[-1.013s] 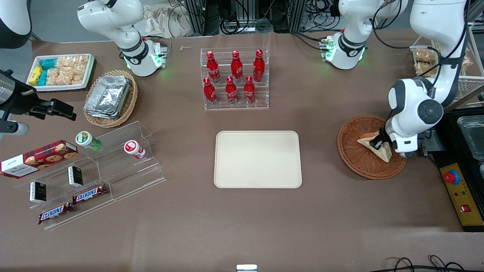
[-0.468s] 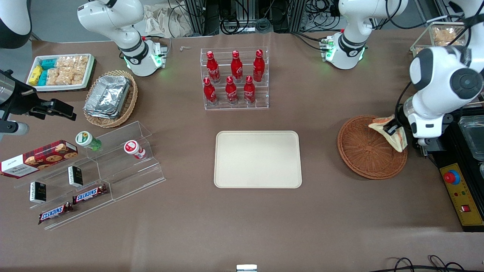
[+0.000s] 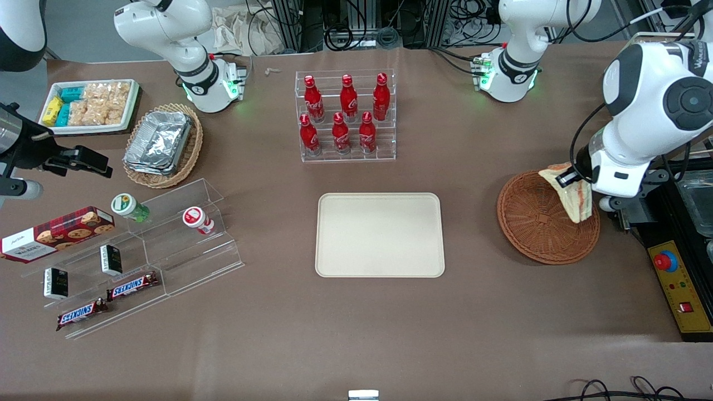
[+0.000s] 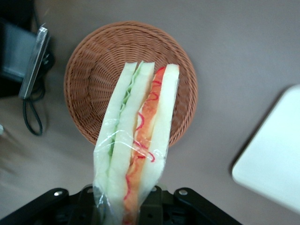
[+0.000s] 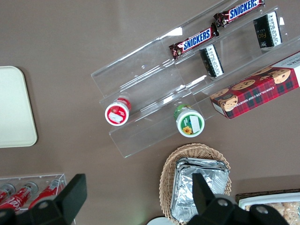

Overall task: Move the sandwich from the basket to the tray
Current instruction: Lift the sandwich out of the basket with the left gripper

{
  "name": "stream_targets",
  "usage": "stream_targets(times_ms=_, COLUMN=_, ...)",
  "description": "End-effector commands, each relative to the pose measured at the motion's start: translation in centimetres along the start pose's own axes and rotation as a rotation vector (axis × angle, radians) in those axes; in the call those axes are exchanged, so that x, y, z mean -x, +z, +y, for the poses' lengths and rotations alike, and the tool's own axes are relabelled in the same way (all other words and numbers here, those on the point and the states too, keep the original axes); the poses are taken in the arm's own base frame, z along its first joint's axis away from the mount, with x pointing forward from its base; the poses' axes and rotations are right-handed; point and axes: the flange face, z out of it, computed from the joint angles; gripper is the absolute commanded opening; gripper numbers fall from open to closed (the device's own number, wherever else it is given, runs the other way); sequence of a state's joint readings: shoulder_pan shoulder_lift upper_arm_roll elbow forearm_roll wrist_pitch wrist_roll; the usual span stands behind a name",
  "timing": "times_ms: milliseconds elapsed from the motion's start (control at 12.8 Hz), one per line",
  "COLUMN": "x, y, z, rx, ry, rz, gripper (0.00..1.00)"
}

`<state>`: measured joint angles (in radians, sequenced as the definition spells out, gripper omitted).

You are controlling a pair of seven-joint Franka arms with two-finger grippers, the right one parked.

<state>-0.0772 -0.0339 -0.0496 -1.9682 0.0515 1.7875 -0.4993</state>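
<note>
My left gripper [image 3: 569,179] is shut on the sandwich [image 3: 574,195], a plastic-wrapped wedge of white bread with an orange-red and green filling. It hangs in the air above the reddish-brown woven basket [image 3: 535,228], clear of the weave. In the left wrist view the sandwich [image 4: 136,140] stands out from between the jaws of the gripper [image 4: 129,206], with the basket [image 4: 89,79] below it. The cream tray [image 3: 380,234] lies bare in the middle of the table, toward the parked arm's end from the basket, and one corner of the tray [image 4: 274,154] shows in the wrist view.
A clear rack of red cola bottles [image 3: 345,114] stands farther from the front camera than the tray. A black box with a red button [image 3: 677,278] sits at the working arm's end beside the basket. Snack shelves [image 3: 133,250] and a tan foil-tray basket [image 3: 162,143] lie toward the parked arm's end.
The gripper has lifted the sandwich out of the basket, where it lay a second ago. In the last half second it has risen a little more and shifted slightly toward the tray.
</note>
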Motion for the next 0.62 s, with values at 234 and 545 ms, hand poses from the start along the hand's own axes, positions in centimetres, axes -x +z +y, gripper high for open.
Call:
stream_targets(times_ms=234, x=3.4, y=-1.3, z=10.7, rx=-0.006, ry=0.352, rz=-0.009, gripper=0.00)
stream_targets(times_ms=545, x=4.7, y=0.1, z=18.4, rx=-0.029, ry=0.302, rz=-0.098, gripper=0.00)
